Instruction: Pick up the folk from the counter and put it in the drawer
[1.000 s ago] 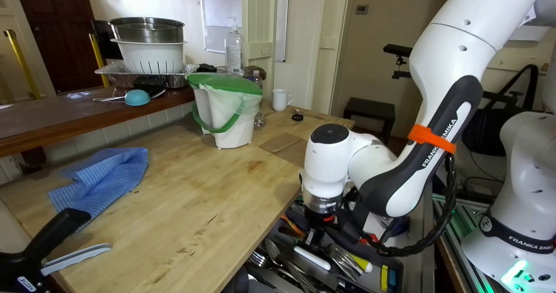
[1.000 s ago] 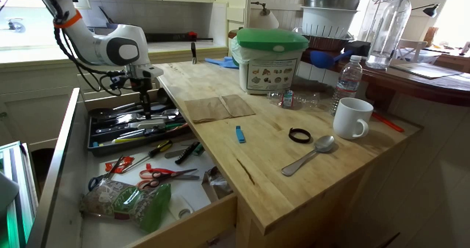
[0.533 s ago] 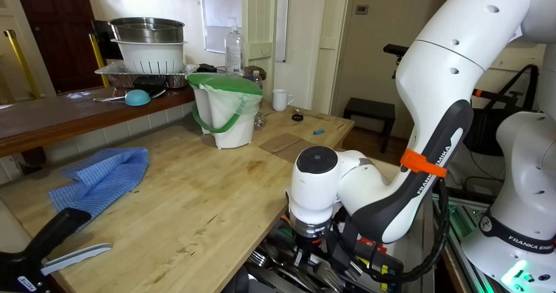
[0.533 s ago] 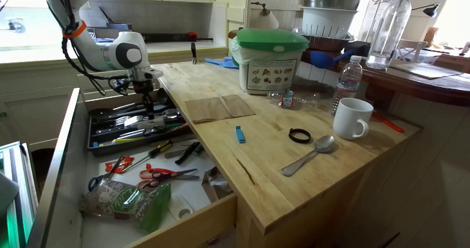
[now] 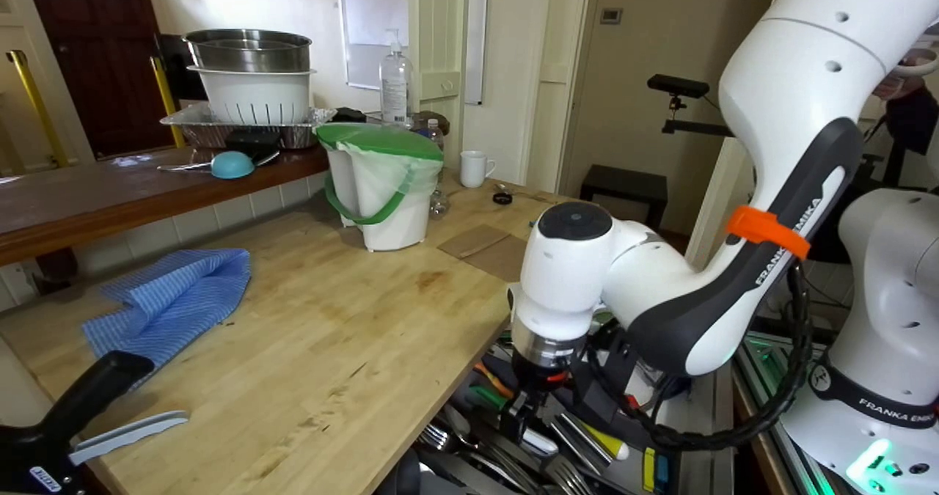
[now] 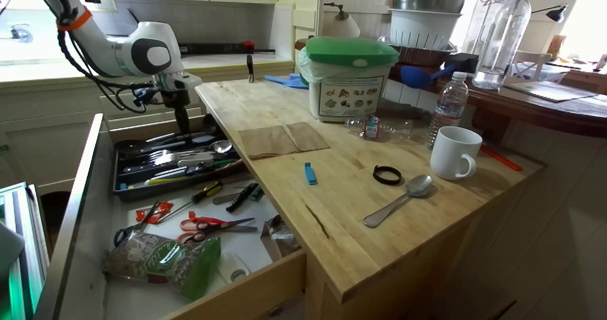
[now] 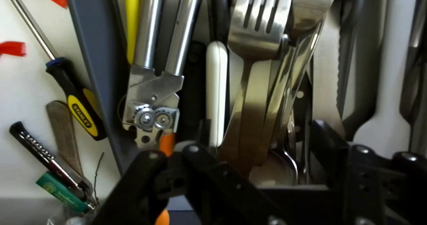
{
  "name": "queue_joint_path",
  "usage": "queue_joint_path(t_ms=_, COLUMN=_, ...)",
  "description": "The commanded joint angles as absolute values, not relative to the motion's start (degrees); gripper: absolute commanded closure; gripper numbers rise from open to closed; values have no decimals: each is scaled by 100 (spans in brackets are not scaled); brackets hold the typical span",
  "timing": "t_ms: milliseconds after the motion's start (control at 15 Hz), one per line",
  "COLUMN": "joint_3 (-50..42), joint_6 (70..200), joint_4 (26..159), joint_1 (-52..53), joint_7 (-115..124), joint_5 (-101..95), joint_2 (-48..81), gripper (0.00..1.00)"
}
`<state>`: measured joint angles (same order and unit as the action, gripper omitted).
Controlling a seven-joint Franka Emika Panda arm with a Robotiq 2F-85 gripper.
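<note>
Silver fork (image 7: 253, 46) lies tines-up-frame in the drawer's utensil tray in the wrist view, another fork (image 7: 308, 10) overlapping it. Its handle passes down the picture through the gap of my gripper (image 7: 262, 128), whose dark fingers stand well apart with nothing pinched between them. In an exterior view forks (image 5: 565, 473) show below the gripper (image 5: 519, 422). The gripper (image 6: 185, 132) hangs just over the tray in an exterior view. The pulled-out drawer (image 6: 256, 284) sits beside the wooden counter (image 5: 330, 319).
The tray also holds a can opener (image 7: 153, 88) and a white-handled knife (image 7: 217, 88). Scissors (image 6: 204, 225) and a bag (image 6: 161, 258) lie elsewhere in the drawer. On the counter stand a green-lidded bin (image 6: 351, 90), a mug (image 6: 455, 151) and a spoon (image 6: 419, 186).
The arm dipped toward the tray, then rose again. The jaws have opened, and the fork, earlier close under the fingers, now lies among the cutlery.
</note>
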<state>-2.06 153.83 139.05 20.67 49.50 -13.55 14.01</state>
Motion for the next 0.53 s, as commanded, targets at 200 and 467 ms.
queue_joint_path(t_ms=200, joint_3=809, joint_6=13712, joint_4=15039, joint_1=899, joint_7=2490, joint_5=1437, joint_2=-873, gripper=0)
queue_joint_path(t_ms=467, joint_3=837, joint_6=13698, joint_4=14777, joint_1=815, joint_7=2649, joint_5=1138, joint_2=-694, gripper=0)
